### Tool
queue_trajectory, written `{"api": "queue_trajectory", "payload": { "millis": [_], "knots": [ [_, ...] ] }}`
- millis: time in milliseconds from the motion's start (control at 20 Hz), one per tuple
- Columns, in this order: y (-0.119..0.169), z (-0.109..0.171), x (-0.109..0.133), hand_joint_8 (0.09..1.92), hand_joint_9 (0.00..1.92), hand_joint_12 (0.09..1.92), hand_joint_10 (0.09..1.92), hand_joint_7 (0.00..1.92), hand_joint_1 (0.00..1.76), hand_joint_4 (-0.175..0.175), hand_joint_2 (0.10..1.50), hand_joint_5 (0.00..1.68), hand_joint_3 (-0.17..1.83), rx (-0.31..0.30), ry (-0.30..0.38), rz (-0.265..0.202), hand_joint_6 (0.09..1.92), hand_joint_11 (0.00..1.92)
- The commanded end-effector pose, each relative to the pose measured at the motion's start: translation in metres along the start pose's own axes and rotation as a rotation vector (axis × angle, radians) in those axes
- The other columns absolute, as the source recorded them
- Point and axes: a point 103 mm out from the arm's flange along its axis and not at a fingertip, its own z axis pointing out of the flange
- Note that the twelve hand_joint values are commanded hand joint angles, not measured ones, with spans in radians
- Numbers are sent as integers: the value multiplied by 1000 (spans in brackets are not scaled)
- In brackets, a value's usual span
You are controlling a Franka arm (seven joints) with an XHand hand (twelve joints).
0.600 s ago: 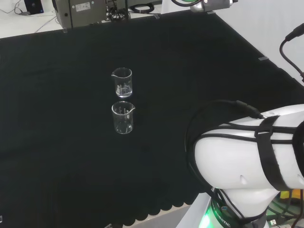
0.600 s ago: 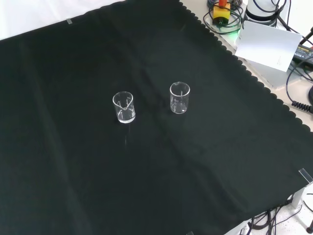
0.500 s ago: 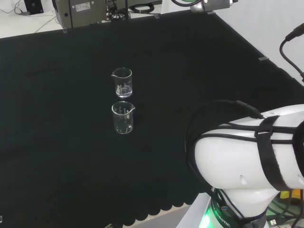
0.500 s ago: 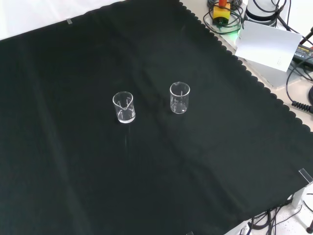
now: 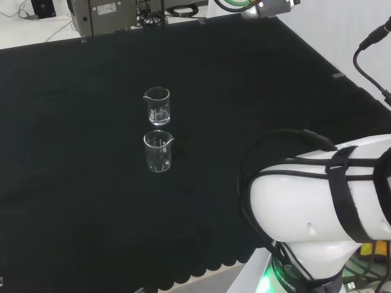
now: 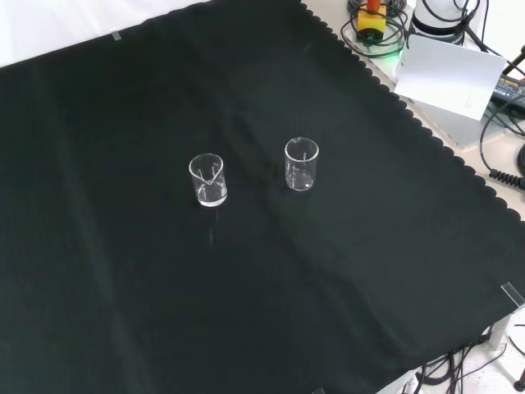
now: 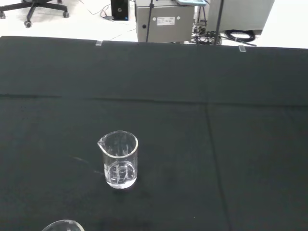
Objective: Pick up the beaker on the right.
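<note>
Two small clear glass beakers stand upright on the black cloth, close together and apart from each other. In the head view one beaker (image 5: 158, 106) is farther off and the other beaker (image 5: 158, 151) stands just in front of it. In the front view the farther one is the left beaker (image 6: 207, 180) and the nearer one is the right beaker (image 6: 301, 163). The farther one holds a little clear liquid; the nearer one looks empty. The wrist view has the farther beaker (image 7: 119, 160) whole, spout to one side, and the rim of the nearer beaker (image 7: 62, 225) at the picture's edge.
The arm's own white link (image 5: 324, 207) fills the head view's lower right. A grey machine (image 5: 104, 15) stands beyond the cloth's far edge. A white box (image 6: 449, 75) and cables lie off the cloth's scalloped edge at the front view's top right.
The arm's white link and the cable above it have shifted slightly in the head view. Both beakers stand where they were.
</note>
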Motion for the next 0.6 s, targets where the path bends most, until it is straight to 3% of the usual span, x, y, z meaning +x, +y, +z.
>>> {"api": "queue_trajectory", "payload": {
  "millis": [50, 300, 600],
  "knots": [
    [-10, -2, -20, 537, 458, 1346, 87, 58, 0, -5, 1279, 320, 227, -13, 31, 157, 87, 0],
    [-10, 8, -28, 534, 463, 1346, 87, 65, 0, -6, 1278, 325, 227, -26, 10, 175, 87, 0],
    [-6, 33, -53, 530, 478, 1350, 87, 77, 8, -6, 1275, 329, 226, -38, 99, 175, 87, 5]
  ]
}}
